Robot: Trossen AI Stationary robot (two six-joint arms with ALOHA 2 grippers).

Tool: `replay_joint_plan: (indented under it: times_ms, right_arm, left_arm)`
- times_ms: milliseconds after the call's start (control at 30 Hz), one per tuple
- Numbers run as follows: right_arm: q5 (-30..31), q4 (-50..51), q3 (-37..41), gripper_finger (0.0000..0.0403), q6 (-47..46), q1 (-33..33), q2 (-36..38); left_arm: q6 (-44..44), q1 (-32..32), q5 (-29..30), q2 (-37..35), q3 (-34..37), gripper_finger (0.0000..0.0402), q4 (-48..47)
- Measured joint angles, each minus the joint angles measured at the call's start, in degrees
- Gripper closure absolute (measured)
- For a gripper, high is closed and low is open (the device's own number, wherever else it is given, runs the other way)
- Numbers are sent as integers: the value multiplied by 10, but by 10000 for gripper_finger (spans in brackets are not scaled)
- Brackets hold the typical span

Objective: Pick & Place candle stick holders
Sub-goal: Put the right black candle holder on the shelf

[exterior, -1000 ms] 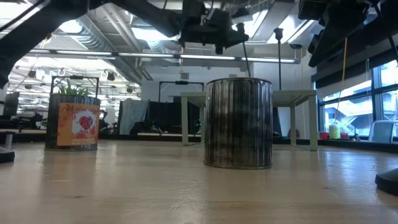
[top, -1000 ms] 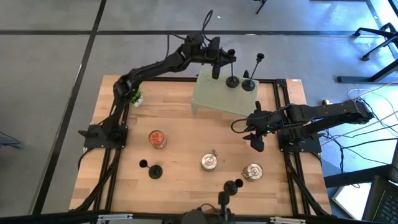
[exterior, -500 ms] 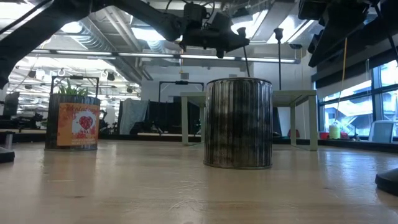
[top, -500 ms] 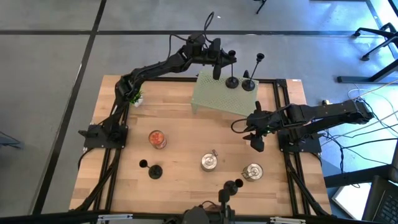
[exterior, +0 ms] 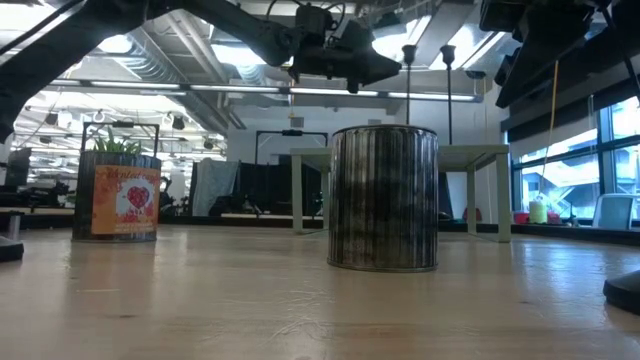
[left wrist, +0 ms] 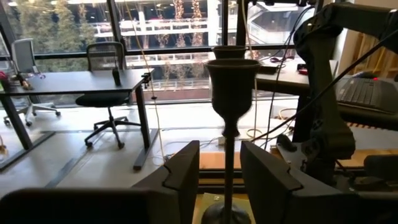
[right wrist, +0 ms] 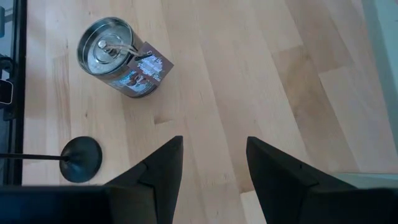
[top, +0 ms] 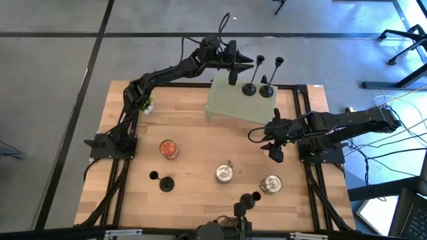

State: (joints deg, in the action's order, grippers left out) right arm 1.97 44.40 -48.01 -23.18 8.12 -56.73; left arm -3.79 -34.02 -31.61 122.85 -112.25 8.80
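Tabletop (top: 200, 167): you have a light wooden surface framed by dark rails, with a pale perforated stand (top: 233, 107) at its far edge.
Left arm: you see it stretched from its base at the left rail across to the far edge, wrist raised above the stand's far-left corner.
Right arm: it waits, folded in from the right rail, wrist pointing down at the tabletop right of centre.
Left gripper (top: 245, 63): your fingers (left wrist: 186, 168) stand part open just short of a thin stem, not touching it; the cup top shows just beyond them in the left wrist view.
Right gripper (top: 275, 152): fingers (right wrist: 163, 163) spread wide over bare wood, holding nothing.
Candle stick holders on stand (top: 249, 87): two stand upright just beside each other on the stand, the nearer one just beyond your left fingertips.
Candle stick holder, near left (top: 166, 183): on the tabletop at the near-left, well apart from both grippers.
Candle stick holder, near edge (top: 250, 197): at the near edge, centre.
Tins (top: 225, 173): two silver tins sit near the near edge.
Glass jar (top: 169, 149): left of centre, with red contents.
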Motion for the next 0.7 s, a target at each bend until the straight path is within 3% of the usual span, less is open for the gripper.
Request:
replay_joint_plan:
  times_ms: [167, 367, 533, 700]
  right_arm:
    - [10, 0, 0, 221, 0, 0, 0]
    - [10, 2, 0, 221, 23, 11, 0]
    - [10, 0, 0, 221, 29, 31, 0]
    - [10, -1, 0, 222, 48, 54, 0]
  left_arm:
    - [18, 0, -3, -4, 0, 273, -7]
    - [32, -4, -72, -34, 0, 270, -68]
    - [32, -10, -116, -78, 0, 270, -154]
    - [28, -19, -122, -133, 0, 270, -275]
